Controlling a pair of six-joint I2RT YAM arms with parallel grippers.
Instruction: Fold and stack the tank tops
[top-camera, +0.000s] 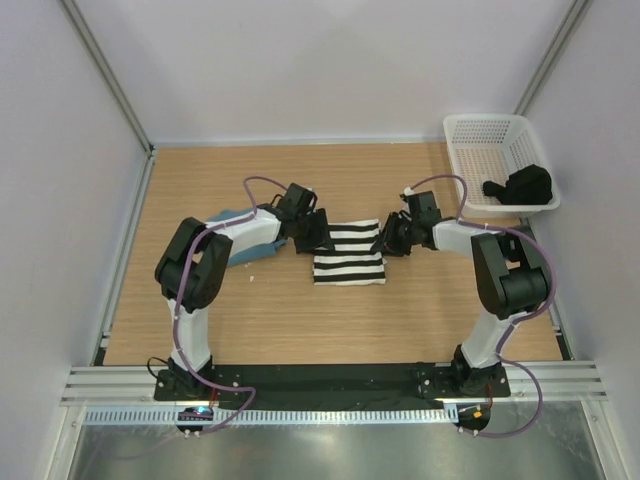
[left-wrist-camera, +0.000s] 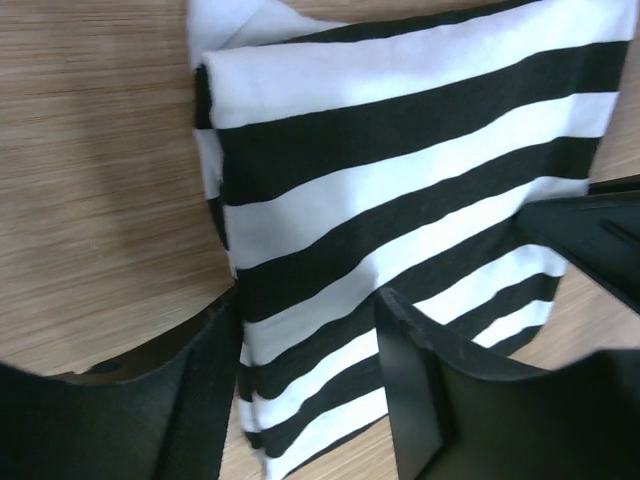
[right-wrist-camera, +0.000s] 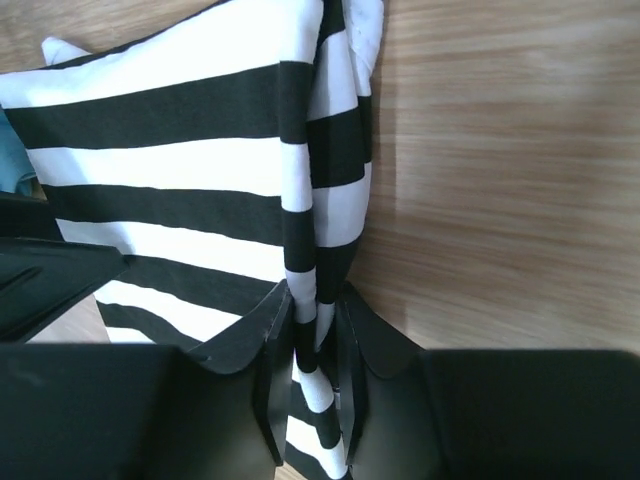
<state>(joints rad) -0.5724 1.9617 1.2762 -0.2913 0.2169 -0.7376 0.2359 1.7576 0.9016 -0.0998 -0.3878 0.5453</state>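
Observation:
The black and white striped tank top (top-camera: 349, 253) lies folded into a small rectangle at the table's middle. My left gripper (top-camera: 312, 232) is at its left edge, and in the left wrist view it (left-wrist-camera: 305, 385) is open with the jaws wide apart, straddling the cloth's edge (left-wrist-camera: 400, 170). My right gripper (top-camera: 392, 237) is at the top's right edge, and in the right wrist view it (right-wrist-camera: 315, 370) is shut on a folded edge of the striped cloth (right-wrist-camera: 180, 150). The teal-blue tank top (top-camera: 232, 250) lies to the left, mostly hidden under my left arm.
A white mesh basket (top-camera: 480, 135) stands at the back right corner with a black object (top-camera: 522, 186) inside it. The wooden table (top-camera: 260, 310) has metal rails along its left side and near edge.

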